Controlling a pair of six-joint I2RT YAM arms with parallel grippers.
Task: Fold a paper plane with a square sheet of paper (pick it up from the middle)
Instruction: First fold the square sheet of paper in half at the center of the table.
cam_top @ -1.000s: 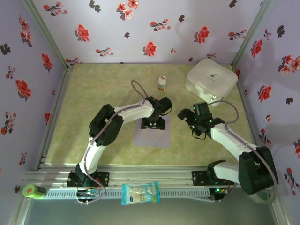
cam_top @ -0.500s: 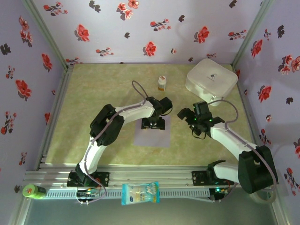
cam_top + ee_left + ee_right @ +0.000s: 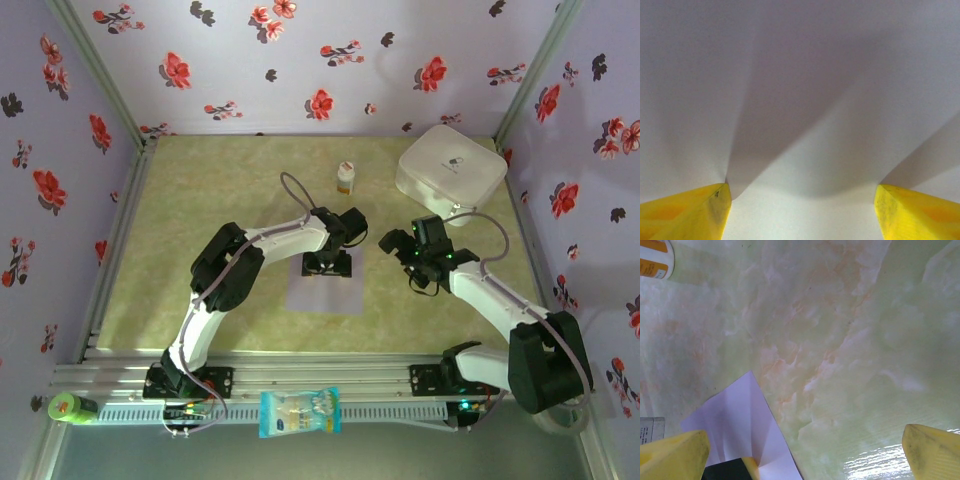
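Up close, paper [image 3: 805,90] creases between fingers [image 3: 682,215]

Lab test booth, floral-papered walls [image 3: 250,60], marbled green tabletop [image 3: 220,190], aluminium frame rail [image 3: 330,375]

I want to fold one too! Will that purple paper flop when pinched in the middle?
Probably floppy: the square sheet of paper buckles into ridges inside the open left gripper. It looks thin, so lifted edges would likely droop. It might slide on the glossy table.
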